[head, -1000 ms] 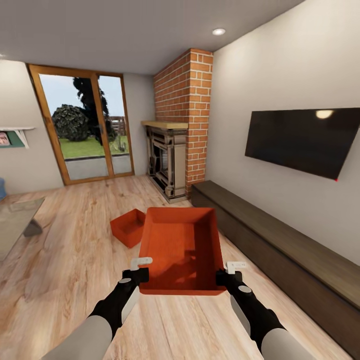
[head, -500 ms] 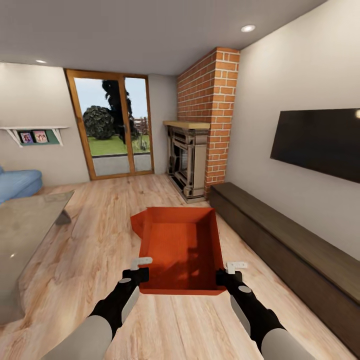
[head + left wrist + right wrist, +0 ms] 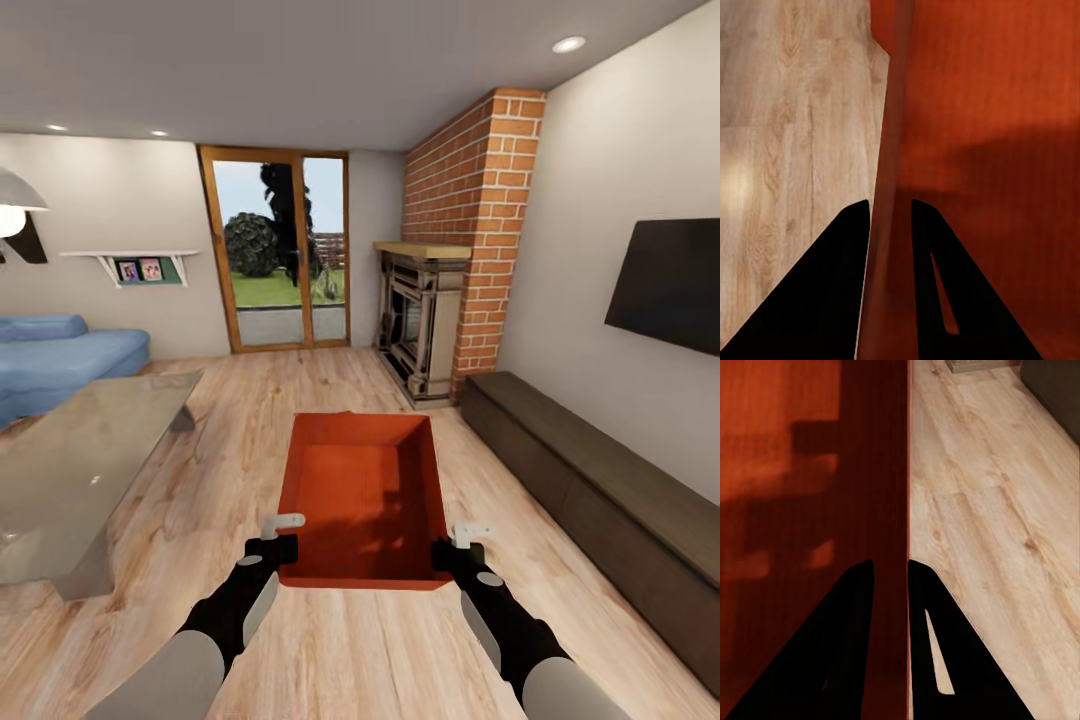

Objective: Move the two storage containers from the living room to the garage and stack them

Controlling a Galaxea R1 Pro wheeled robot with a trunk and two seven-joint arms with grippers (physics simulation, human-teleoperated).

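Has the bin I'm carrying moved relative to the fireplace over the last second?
Yes. The held storage container has swung left with the robot's turn: the fireplace now sits further right of it, and it covers the floor bin.

You have one orange-red storage container [image 3: 365,500] held up level in front of you above the living room's wood plank floor [image 3: 240,420], open top facing up and nothing inside. It is rectangular with plain, slightly tapered walls, its long axis pointing away from you. Each near corner is pinched: the left gripper [image 3: 281,536] on the left wall, the right gripper [image 3: 457,541] on the right wall.
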